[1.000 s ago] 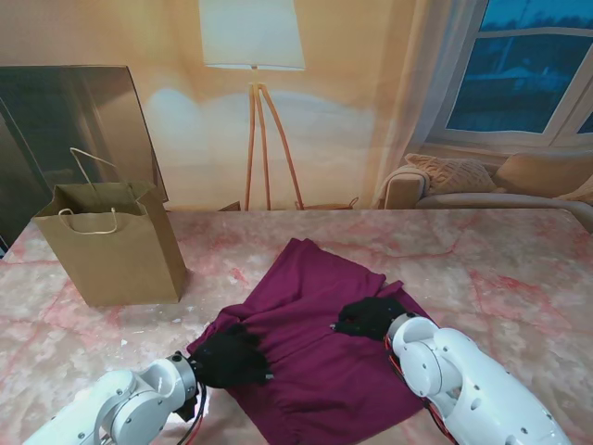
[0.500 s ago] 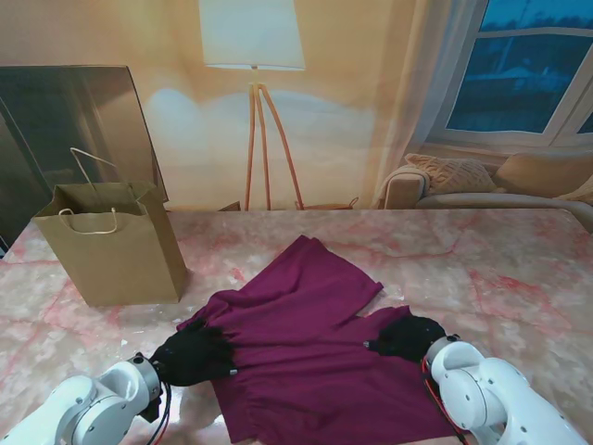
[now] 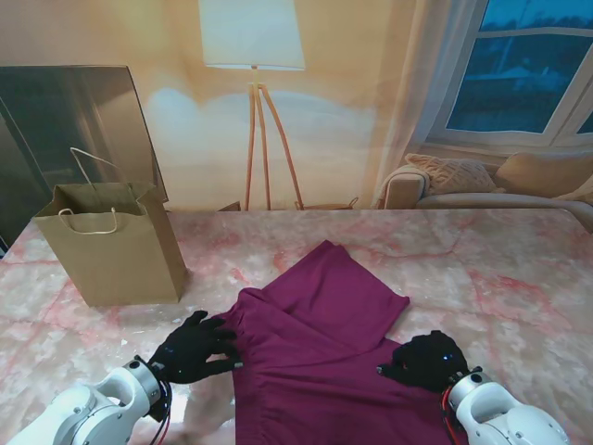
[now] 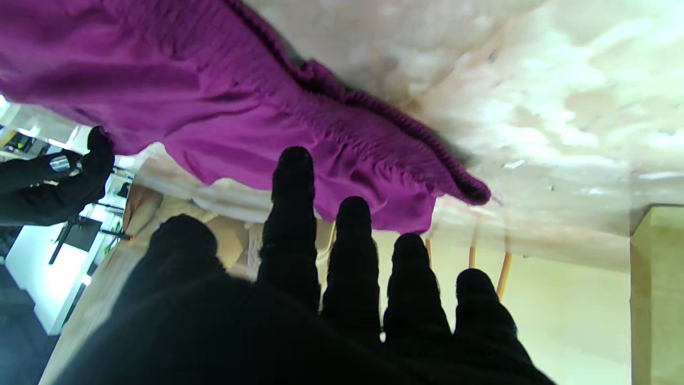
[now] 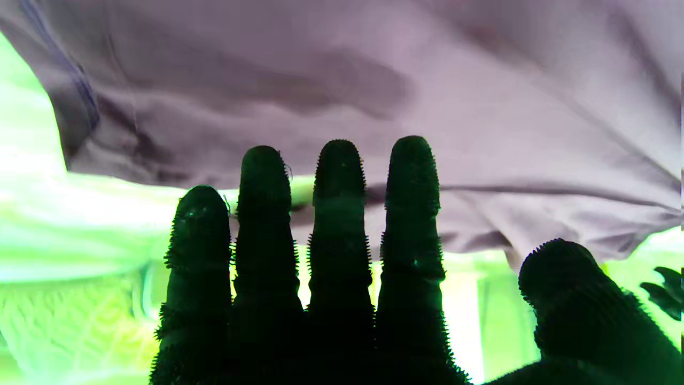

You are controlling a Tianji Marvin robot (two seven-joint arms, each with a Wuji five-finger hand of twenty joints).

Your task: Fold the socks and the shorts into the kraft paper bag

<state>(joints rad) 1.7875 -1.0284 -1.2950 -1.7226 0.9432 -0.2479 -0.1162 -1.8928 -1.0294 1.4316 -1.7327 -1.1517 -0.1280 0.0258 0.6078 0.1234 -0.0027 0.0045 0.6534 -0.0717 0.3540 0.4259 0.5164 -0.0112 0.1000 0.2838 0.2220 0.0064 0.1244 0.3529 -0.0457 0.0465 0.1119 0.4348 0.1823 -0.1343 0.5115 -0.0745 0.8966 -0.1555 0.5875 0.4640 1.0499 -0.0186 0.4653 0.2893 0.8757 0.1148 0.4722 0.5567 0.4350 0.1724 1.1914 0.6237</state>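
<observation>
From the stand view, the maroon shorts (image 3: 320,357) lie spread on the marble desk (image 3: 500,269), one leg reaching away from me toward the middle of the desk, the waistband along the left edge by the left hand. The left hand (image 3: 192,348) rests palm down at the shorts' left edge, fingers spread and pointing right, their tips touching or just short of the cloth; it holds nothing. The right hand (image 3: 424,360) sits at the shorts' right edge, nearer to me than the leg, fingers loosely curled; whether they pinch the fabric cannot be told here. The kraft paper bag (image 3: 113,243) stands upright and open, well apart on the far left, so the left hand is the nearer to it. No socks can be made out.

In the left wrist view, the hand's fingers (image 4: 293,224) are extended and apart, with the gathered elastic waistband edge of the shorts (image 4: 342,128) just ahead of the tips; no clear grasp shows.

In the right wrist view, four fingers (image 5: 336,214) stand straight and close together, the thumb off to one side, with cloth (image 5: 374,96) directly ahead, nothing clamped.

Judging from this, the shorts lie between both hands, so a fold would bring one side edge across toward the other.
</observation>
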